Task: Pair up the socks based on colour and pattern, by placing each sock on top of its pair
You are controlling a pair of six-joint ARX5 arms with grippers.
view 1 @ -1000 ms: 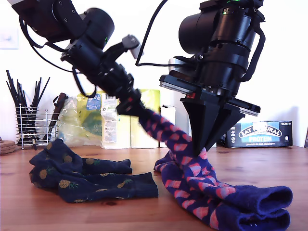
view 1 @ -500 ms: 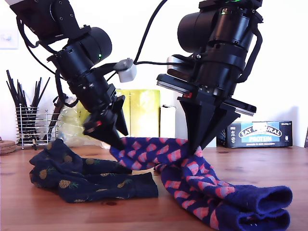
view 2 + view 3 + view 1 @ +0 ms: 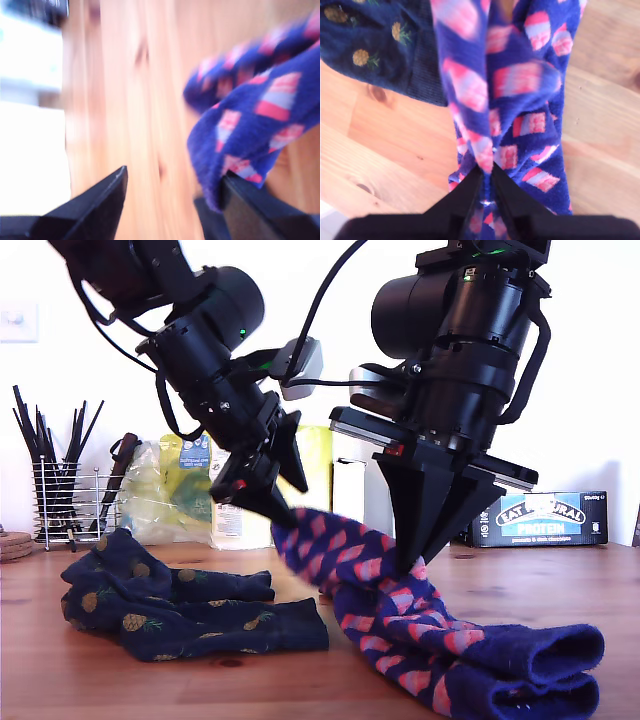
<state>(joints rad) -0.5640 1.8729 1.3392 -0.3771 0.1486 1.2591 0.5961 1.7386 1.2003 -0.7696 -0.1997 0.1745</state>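
Blue-purple socks (image 3: pixel 440 640) with pink-and-lilac block motifs, lower right of the exterior view. Dark navy socks (image 3: pixel 170 605) with small yellowish pineapple motifs, lower left. Light brown wood-grain counter (image 3: pixel 560 585). Black wire holder (image 3: pixel 62 502), left edge. Dark blue box (image 3: pixel 540 518) with white lettering, right.

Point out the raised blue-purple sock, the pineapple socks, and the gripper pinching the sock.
Blue-purple sock (image 3: pixel 330 545): exterior view, its raised span between the two grippers.
Pineapple socks (image 3: pixel 190 615): exterior view, middle of the navy pile on the table.
My second gripper (image 3: pixel 487 175): second wrist view, fingertips closed on the blue-purple sock.
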